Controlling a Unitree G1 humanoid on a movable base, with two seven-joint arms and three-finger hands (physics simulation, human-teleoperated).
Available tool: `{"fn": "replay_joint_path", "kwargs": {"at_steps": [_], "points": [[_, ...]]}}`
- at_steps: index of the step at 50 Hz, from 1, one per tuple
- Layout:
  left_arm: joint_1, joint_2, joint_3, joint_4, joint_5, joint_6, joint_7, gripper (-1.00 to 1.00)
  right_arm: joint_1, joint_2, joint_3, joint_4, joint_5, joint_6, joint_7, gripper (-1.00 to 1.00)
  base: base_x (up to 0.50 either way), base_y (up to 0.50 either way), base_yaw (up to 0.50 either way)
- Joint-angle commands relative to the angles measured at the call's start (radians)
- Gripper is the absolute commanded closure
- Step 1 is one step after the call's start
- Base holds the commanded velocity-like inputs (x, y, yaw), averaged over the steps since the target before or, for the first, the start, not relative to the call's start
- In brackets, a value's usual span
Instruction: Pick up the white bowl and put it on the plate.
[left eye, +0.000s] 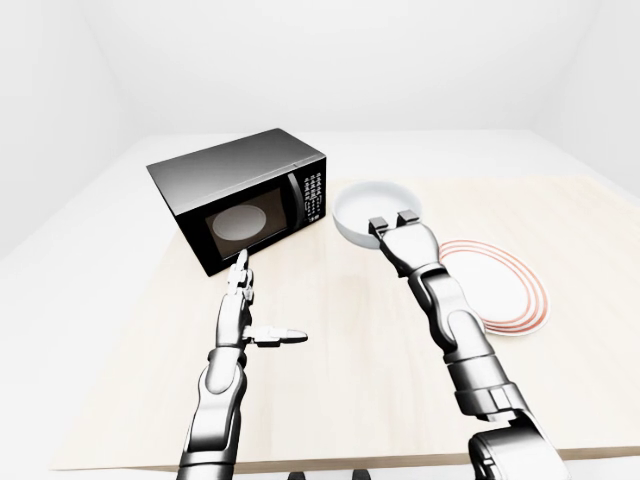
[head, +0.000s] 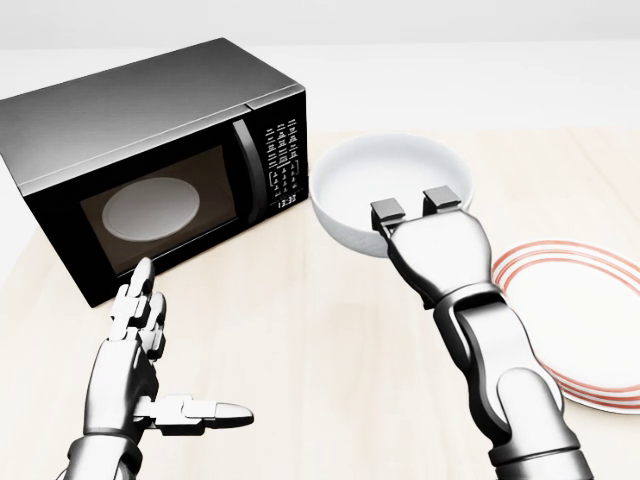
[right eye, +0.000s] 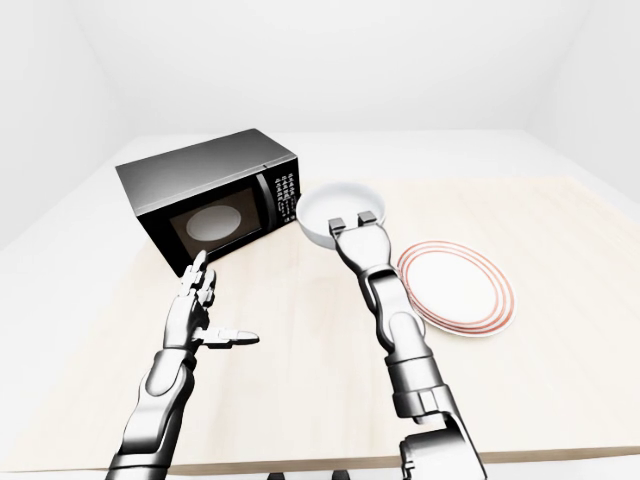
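Note:
The white bowl (head: 390, 170) is in my right hand, lifted over the wooden table right of the microwave, above the centre of the head view. My right hand (head: 412, 205) holds its near rim; two fingertips (head: 386, 209) hook over the rim into the bowl, and the thumb is hidden under the palm. The white plate with red rings (head: 580, 320) lies on the table at the right, beside my right forearm. My left hand (head: 190, 345) is open and empty, fingers up and thumb out, over the table below the microwave.
A black microwave (head: 150, 160) with its door closed stands at the upper left, close to the bowl. The table's (left eye: 330, 420) near edge runs along the bottom of the left-eye view. White floor and walls lie beyond.

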Motion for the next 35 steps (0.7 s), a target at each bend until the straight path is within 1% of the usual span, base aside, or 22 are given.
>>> {"fn": "replay_joint_path", "kwargs": {"at_steps": [1,2,5,7,8,10,13,14,18,21,25,32,35], "points": [[0.000,0.000,0.000,0.004,0.001,-0.004,0.000,-1.00,0.003,-0.036,-0.030,0.026,-0.014,0.019,-0.075,1.00,0.00,0.00,0.00],[0.002,0.000,-0.001,-0.001,0.001,0.001,0.000,-1.00,0.006,-0.038,-0.034,0.028,-0.008,0.022,-0.076,1.00,0.00,0.00,0.00],[-0.002,0.001,0.001,0.011,0.001,-0.008,0.001,-1.00,0.001,-0.057,-0.045,0.038,0.002,0.026,-0.081,1.00,0.00,0.00,0.00],[-0.003,0.001,0.001,0.014,0.002,-0.010,0.001,-1.00,0.000,-0.071,-0.057,0.033,0.013,0.029,-0.076,1.00,0.00,0.00,0.00],[-0.003,0.001,0.001,0.014,0.002,-0.009,0.001,-1.00,0.001,-0.077,-0.061,0.029,0.017,0.031,-0.070,1.00,0.00,0.00,0.00],[-0.002,0.001,0.001,0.004,0.002,0.000,0.001,-1.00,-0.002,-0.091,-0.074,0.030,0.029,0.033,-0.069,1.00,0.00,0.00,0.00],[-0.002,0.001,0.001,0.012,0.003,-0.007,0.002,-1.00,0.003,-0.105,-0.083,0.020,0.039,0.037,-0.061,1.00,0.00,0.00,0.00],[-0.003,0.001,0.002,0.004,0.003,0.002,0.002,-1.00,0.002,-0.113,-0.089,0.029,0.043,0.038,-0.068,1.00,0.00,0.00,0.00],[-0.006,0.002,0.003,0.020,0.003,-0.010,0.003,-1.00,0.009,-0.131,-0.102,0.025,0.058,0.042,-0.065,1.00,0.00,0.00,0.00],[-0.005,0.002,0.003,0.015,0.004,-0.005,0.004,-1.00,0.015,-0.144,-0.112,0.033,0.068,0.045,-0.072,1.00,0.00,0.00,0.00],[-0.007,0.002,0.003,0.025,0.004,-0.013,0.003,-1.00,0.026,-0.165,-0.130,0.031,0.086,0.048,-0.074,1.00,0.00,0.00,0.00],[-0.006,0.002,0.003,0.013,0.004,-0.001,0.004,-1.00,0.048,-0.208,-0.167,0.015,0.117,0.058,-0.065,1.00,0.00,0.00,0.00],[-0.006,0.002,0.002,0.014,0.006,-0.003,0.005,-1.00,0.061,-0.224,-0.184,0.001,0.127,0.062,-0.059,1.00,0.00,0.00,0.00]]}}
